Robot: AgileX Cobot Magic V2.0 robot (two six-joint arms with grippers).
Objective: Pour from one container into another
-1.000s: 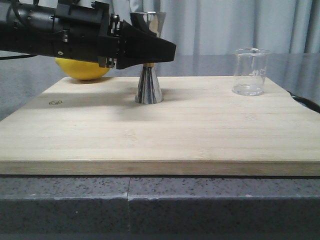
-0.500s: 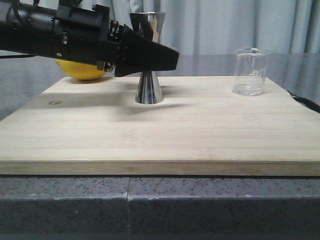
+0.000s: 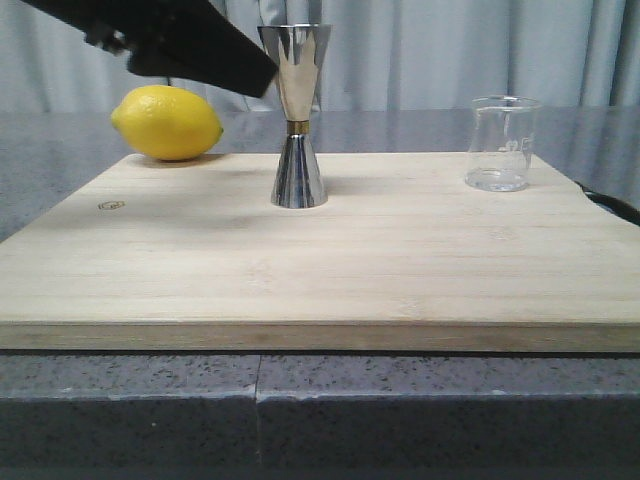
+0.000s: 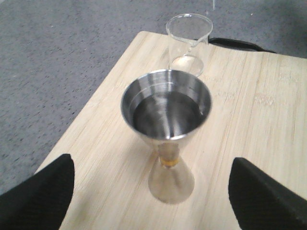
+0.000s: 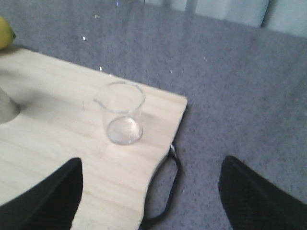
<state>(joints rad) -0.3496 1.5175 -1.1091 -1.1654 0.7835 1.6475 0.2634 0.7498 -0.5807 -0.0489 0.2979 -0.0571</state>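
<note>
Left claw [image 4: 151,191] is seen spread wide with nothing held, its dark fingers [image 4: 36,191] well apart on either side of the jigger [image 4: 165,134], which is looked down upon from above. In the front view that claw [image 3: 255,75] hangs raised beside the jigger's upper cup, apart from it. The jigger is stood upright on the board [image 3: 320,260], near the back edge, about midway along it; a dark pool seems to lie in its upper cup, though liquid cannot be told for certain from reflection. A lemon [image 3: 166,122] is lying at the board's back left corner. The beaker [image 3: 500,143] is stood upright near the back right corner, apparently empty or nearly so. The right claw [image 5: 148,201] is likewise seen wide open and empty, with the beaker [image 5: 122,112] ahead of it and untouched.

The pour is judged likely done, or else not begun; which cannot be settled. If more pouring is wanted, the beaker would have to be gripped by its wall and tipped spout-first over the jigger's rim.
</note>
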